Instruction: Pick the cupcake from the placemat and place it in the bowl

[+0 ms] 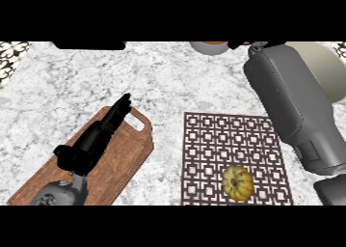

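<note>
A yellow, ridged, round cupcake [237, 182] lies on the dark lattice placemat [218, 140], near its front edge, with nothing touching it. The pale bowl [330, 72] stands at the far right, partly hidden behind my right forearm. That forearm stretches across the placemat's right side to the far edge of the view, where only a sliver of my right hand [241, 44] shows, left of the bowl. My left hand [97, 140] rests open over the wooden cutting board [126, 159], fingers straight and pointing away, holding nothing.
A grey round object with an orange top [208, 47] sits at the far edge, just left of my right hand and cut off by the view. A dark object [88, 46] lies at the far left. Marble counter [161, 82] surrounds the board and placemat.
</note>
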Action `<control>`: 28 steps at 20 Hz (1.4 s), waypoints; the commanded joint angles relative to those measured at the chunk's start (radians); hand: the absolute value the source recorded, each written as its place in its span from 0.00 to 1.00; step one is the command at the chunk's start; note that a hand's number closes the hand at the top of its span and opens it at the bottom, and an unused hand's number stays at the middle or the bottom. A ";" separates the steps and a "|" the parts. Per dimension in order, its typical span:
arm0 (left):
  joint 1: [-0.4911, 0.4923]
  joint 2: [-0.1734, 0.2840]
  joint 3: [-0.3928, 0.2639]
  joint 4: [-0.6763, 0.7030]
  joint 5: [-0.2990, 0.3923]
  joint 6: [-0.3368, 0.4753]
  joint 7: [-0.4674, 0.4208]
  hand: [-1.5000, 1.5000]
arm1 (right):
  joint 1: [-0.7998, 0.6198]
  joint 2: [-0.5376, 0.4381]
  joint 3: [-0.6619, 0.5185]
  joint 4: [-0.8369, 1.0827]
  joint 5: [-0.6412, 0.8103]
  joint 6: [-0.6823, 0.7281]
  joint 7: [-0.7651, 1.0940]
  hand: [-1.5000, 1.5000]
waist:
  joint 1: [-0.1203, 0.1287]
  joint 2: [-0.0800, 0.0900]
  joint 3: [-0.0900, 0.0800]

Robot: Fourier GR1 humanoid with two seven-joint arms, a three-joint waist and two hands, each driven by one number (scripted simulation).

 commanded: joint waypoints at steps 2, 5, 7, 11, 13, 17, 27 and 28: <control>-0.012 -0.023 0.018 -0.005 -0.009 0.020 0.024 0.50 | 0.024 -0.050 -0.035 0.057 0.027 -0.060 -0.010 1.00 | -0.010 -0.002 0.000; 0.023 0.002 0.019 -0.027 -0.006 -0.012 -0.004 0.50 | -0.017 -0.104 -0.027 0.144 0.084 -0.030 0.008 1.00 | -0.001 0.000 0.000; -0.018 0.019 0.061 0.036 0.011 -0.032 -0.024 0.50 | 0.029 -0.162 -0.026 0.155 0.102 -0.075 -0.047 1.00 | -0.009 0.003 0.000; -0.011 -0.005 0.026 0.012 -0.009 -0.034 -0.012 0.50 | 0.027 -0.200 -0.044 0.241 0.141 -0.166 -0.065 1.00 | 0.001 0.004 0.000; -0.048 -0.049 0.020 0.062 -0.038 0.007 -0.012 0.50 | 0.029 -0.212 -0.065 0.290 0.134 -0.185 -0.093 1.00 | 0.000 0.006 0.001; -0.009 -0.014 0.025 0.019 -0.017 -0.031 -0.009 0.50 | 0.065 -0.243 -0.181 0.338 -0.042 -0.018 -0.222 1.00 | -0.001 0.005 0.002; -0.026 -0.045 0.007 -0.031 -0.032 -0.014 0.045 0.50 | 0.122 -0.295 -0.356 0.391 -0.235 -0.071 -0.560 0.00 | 0.016 0.011 0.003; -0.025 -0.044 0.010 0.038 -0.045 -0.028 -0.017 0.50 | 0.088 -0.305 -0.363 0.406 -0.235 -0.074 -0.556 0.00 | 0.018 0.014 0.002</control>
